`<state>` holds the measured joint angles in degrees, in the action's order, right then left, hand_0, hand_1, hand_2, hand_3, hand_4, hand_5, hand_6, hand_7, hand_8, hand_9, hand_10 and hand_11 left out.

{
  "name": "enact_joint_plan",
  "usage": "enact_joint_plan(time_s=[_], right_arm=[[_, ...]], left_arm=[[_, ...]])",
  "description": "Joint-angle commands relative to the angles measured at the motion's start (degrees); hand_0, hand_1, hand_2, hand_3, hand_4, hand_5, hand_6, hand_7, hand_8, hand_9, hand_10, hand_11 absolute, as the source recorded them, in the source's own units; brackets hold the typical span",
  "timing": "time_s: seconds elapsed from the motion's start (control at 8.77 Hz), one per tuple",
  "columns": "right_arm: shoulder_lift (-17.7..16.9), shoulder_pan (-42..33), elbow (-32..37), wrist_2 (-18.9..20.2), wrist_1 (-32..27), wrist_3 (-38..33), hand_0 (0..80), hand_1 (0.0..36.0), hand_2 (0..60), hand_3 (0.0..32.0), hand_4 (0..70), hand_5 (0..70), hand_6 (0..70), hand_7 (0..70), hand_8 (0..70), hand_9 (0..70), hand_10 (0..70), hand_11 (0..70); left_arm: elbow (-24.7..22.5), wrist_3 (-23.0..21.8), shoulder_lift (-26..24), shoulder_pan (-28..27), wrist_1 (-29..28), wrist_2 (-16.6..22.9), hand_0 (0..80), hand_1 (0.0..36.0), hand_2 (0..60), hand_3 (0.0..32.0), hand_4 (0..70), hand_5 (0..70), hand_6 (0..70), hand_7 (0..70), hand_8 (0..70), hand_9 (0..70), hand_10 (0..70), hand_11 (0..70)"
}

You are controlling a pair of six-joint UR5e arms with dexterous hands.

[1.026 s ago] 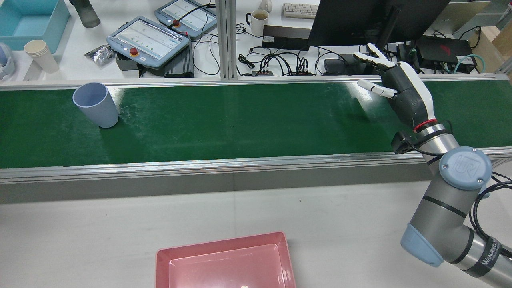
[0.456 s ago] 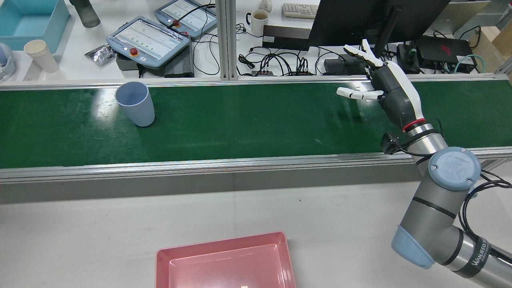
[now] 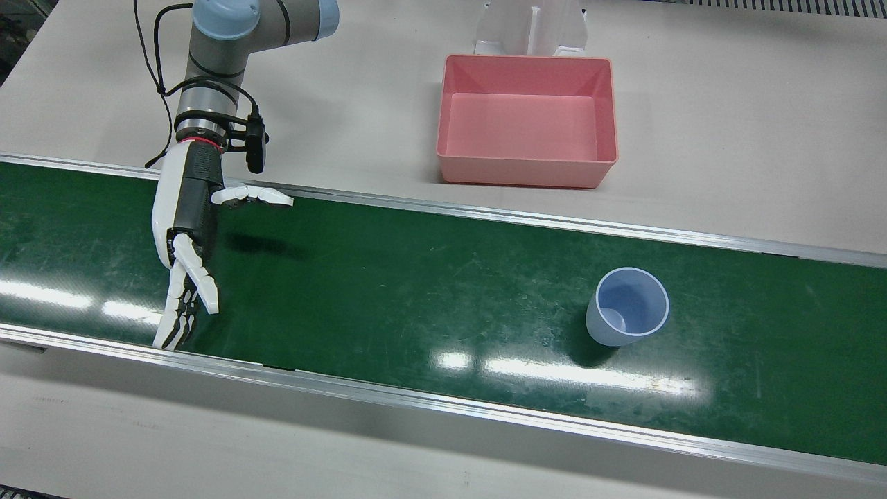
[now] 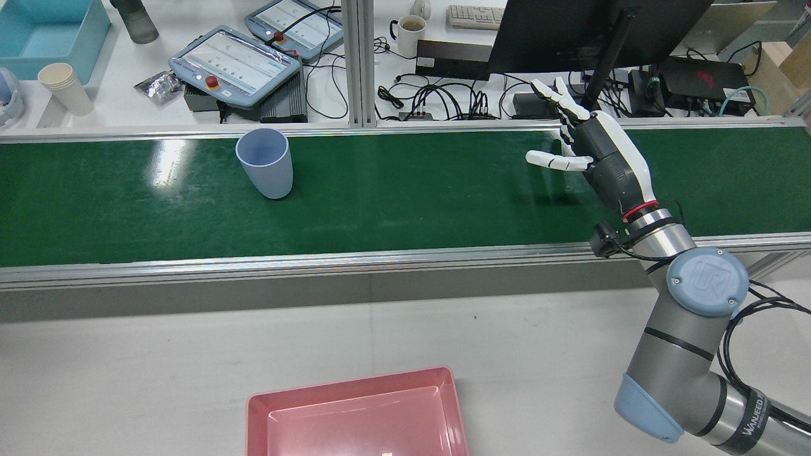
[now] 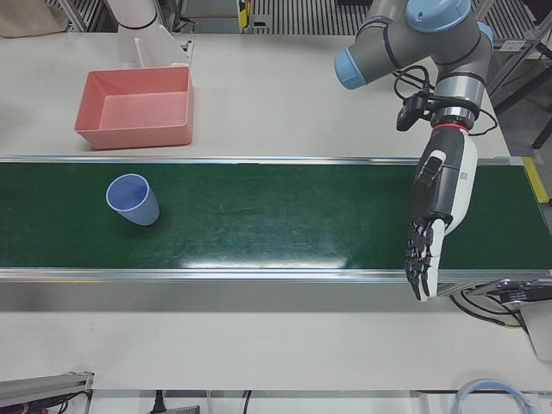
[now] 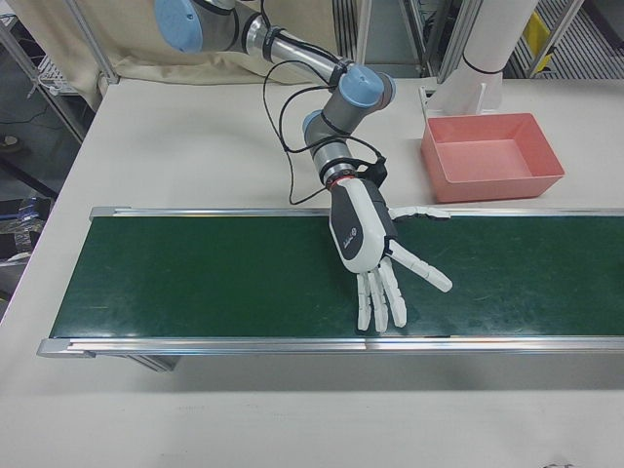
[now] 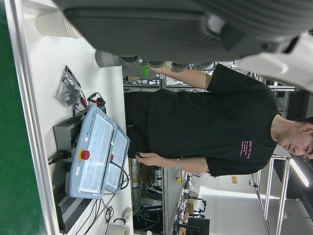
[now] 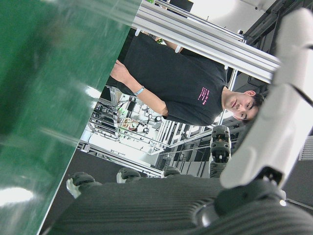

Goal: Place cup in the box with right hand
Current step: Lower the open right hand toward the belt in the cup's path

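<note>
Standing upright on the green conveyor belt (image 4: pixel 405 190), the pale blue cup (image 4: pixel 265 163) had its long axis vertical and its open mouth facing up, base on the belt. It sat about midway between the belt's rails, toward the desk's left side as the rear view showed it, with nothing touching it. The right hand (image 4: pixel 599 157) hovered above the belt near the right end, well apart from the cup, fingers (image 4: pixel 550 92) spread and extended toward the far edge, thumb out to the side, holding nothing. The pink box (image 4: pixel 358 418) rested on the grey desk near its near edge, well apart from both. The left hand was open, holding nothing.
</note>
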<state>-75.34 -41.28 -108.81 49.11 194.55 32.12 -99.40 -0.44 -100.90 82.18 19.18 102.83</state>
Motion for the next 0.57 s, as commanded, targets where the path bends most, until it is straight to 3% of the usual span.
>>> enact_joint_plan(time_s=[0.0, 0.23, 0.46], right_arm=[[-1.6, -0.2, 0.2, -3.0, -0.1, -0.6, 38.7, 8.3, 14.5, 0.0, 19.5, 1.2, 4.0, 16.1, 1.5, 1.8, 0.0, 0.0], [-1.6, 0.1, 0.6, -4.5, 0.0, -0.4, 37.8, 7.7, 16.7, 0.0, 25.2, 1.0, 4.7, 19.4, 2.9, 3.5, 0.0, 0.0], [-1.6, 0.2, 0.6, -4.6, 0.1, -0.3, 37.4, 7.6, 16.3, 0.0, 22.3, 1.1, 4.7, 19.3, 3.0, 3.0, 0.0, 0.0]], left_arm=[[0.0, 0.0, 0.0, 0.0, 0.0, 0.0, 0.0, 0.0, 0.0, 0.0, 0.0, 0.0, 0.0, 0.0, 0.0, 0.0, 0.0, 0.0], [0.0, 0.0, 0.0, 0.0, 0.0, 0.0, 0.0, 0.0, 0.0, 0.0, 0.0, 0.0, 0.0, 0.0, 0.0, 0.0, 0.0, 0.0], [0.0, 0.0, 0.0, 0.0, 0.1, 0.0, 0.0, 0.0, 0.0, 0.0, 0.0, 0.0, 0.0, 0.0, 0.0, 0.0, 0.0, 0.0]])
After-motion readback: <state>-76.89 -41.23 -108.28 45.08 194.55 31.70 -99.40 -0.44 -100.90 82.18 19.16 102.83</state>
